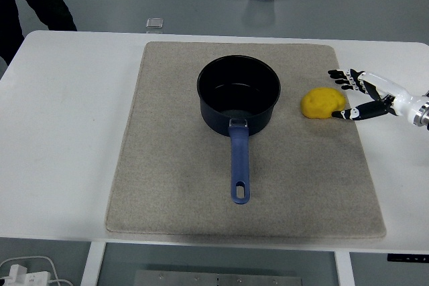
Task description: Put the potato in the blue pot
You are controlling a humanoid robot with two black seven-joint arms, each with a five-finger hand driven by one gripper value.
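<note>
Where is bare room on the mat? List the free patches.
Free: mat left of the blue pot and its handle; the front right corner. Crowded: right edge, where the open right hand flanks the potato.

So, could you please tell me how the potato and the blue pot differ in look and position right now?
The potato is yellow, small and rounded; the blue pot is dark blue, much larger, hollow and open-topped, with a long handle pointing toward the near edge. The potato lies beside the open right hand; the pot stands nearer the mat's middle, away from the hand. Both rest on the beige mat.
</note>
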